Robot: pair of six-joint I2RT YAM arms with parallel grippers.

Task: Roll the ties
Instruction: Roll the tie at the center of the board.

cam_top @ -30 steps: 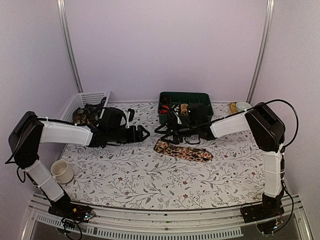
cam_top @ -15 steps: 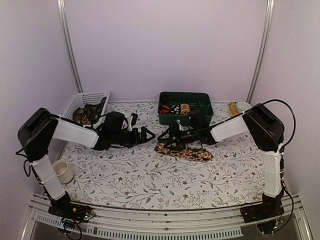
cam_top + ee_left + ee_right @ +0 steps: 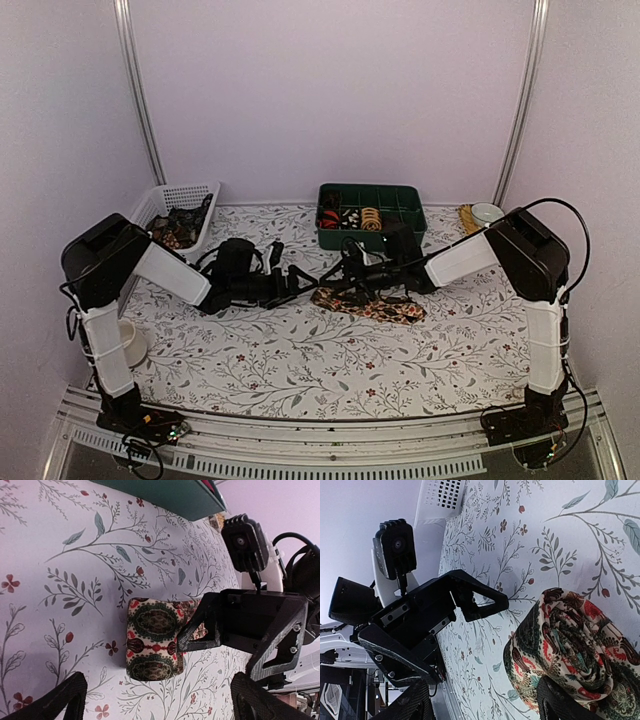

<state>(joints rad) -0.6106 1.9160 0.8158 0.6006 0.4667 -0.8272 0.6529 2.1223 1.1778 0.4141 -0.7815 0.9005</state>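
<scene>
You're running this in a robot lab cell, not anybody's home. Plain pale walls (image 3: 330, 90) box it in on three sides and metal poles (image 3: 137, 90) run up the back corners. The left arm (image 3: 170, 270) and right arm (image 3: 540, 260) sit on a slotted metal rail (image 3: 330, 440) with bare wiring (image 3: 150, 425) at the bases. The floral tablecloth (image 3: 330, 350), green compartment tray (image 3: 395, 192), white mesh basket (image 3: 185, 195) and mug (image 3: 130, 345) look like staged props.

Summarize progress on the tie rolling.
Done: rolled ties sit in the green tray. In hand: the floral tie on the table has a roll started at one end; the right gripper is at it, the left gripper is open, facing it. Left: the rest of that tie lies flat, and more patterned fabric sits in the white basket.
</scene>
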